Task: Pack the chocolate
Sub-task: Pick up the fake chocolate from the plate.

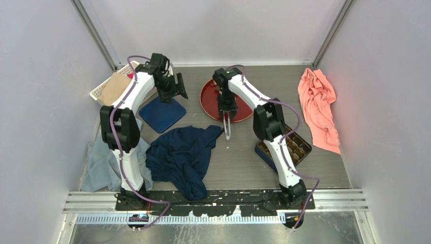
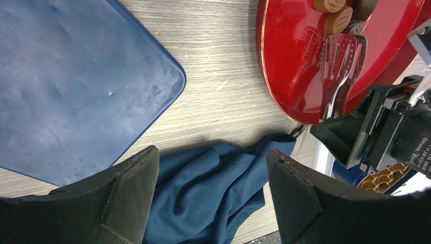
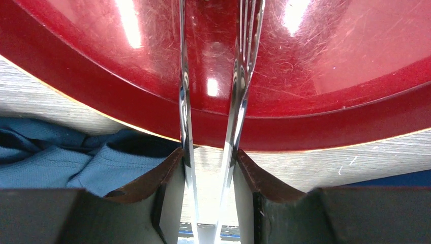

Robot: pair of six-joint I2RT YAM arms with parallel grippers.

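Light brown chocolate pieces lie on the red round tray at its far side. My right gripper is shut on metal tongs. The slotted tong tips lie on the tray floor just short of the chocolate and hold nothing. In the top view the right gripper sits at the tray's near rim. The navy gridded box lies at the right, partly hidden by the right arm, with some chocolate in it. My left gripper is open and empty above the blue lid's far right edge.
A flat blue lid lies left of the tray. A crumpled navy cloth covers the near middle. A pink cloth lies at the right, a grey cloth at the left and a white basket at the back left.
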